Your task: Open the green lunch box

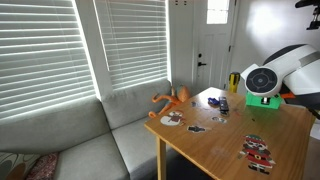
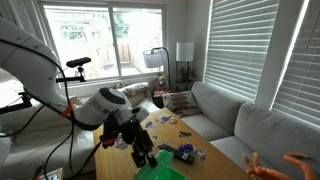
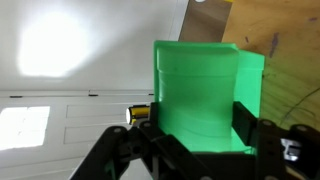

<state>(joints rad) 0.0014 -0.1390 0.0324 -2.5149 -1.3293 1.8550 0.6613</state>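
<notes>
The green lunch box (image 3: 200, 80) fills the middle of the wrist view, standing between my gripper's (image 3: 197, 122) two black fingers, which touch its left and right sides. In both exterior views only a small part of the green box (image 1: 263, 99) (image 2: 160, 172) shows under the gripper (image 1: 262, 90) (image 2: 143, 150), at the table's far end in the first and its near end in the second. The box's lid seam and base are hidden by the gripper and the frame edge.
The wooden table (image 1: 230, 140) holds a blue item (image 1: 215, 102) and flat printed pieces (image 1: 258, 150). A yellow-and-black upright object (image 1: 233, 82) stands beside the box. A grey couch (image 1: 90, 130) runs along the table under blinds.
</notes>
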